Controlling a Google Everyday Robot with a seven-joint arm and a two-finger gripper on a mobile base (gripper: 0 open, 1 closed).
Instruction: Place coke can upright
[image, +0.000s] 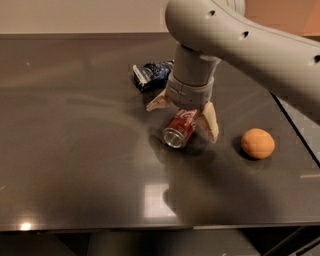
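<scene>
The dark, glossy bench (75, 150) fills the view, with a pale square of glare (155, 200) near its front edge. Past that, right of centre, the can (179, 130) lies on its side, its silver end turned toward the front edge and its red body running back under the hand (182, 122). The hand is down over the can with its two cream fingers (210, 122) spread wide, one on each side. The finger on the orange's side is just beside the can, while the other sits farther back toward the bag. I cannot tell whether either finger touches the can. The orange (257, 143) rests on the bench to the right of the can, clear of the hand. Behind the hand, a crumpled blue and white bag (150, 74) lies on the bench. The thick grey arm (250, 45) comes in from the upper right.
</scene>
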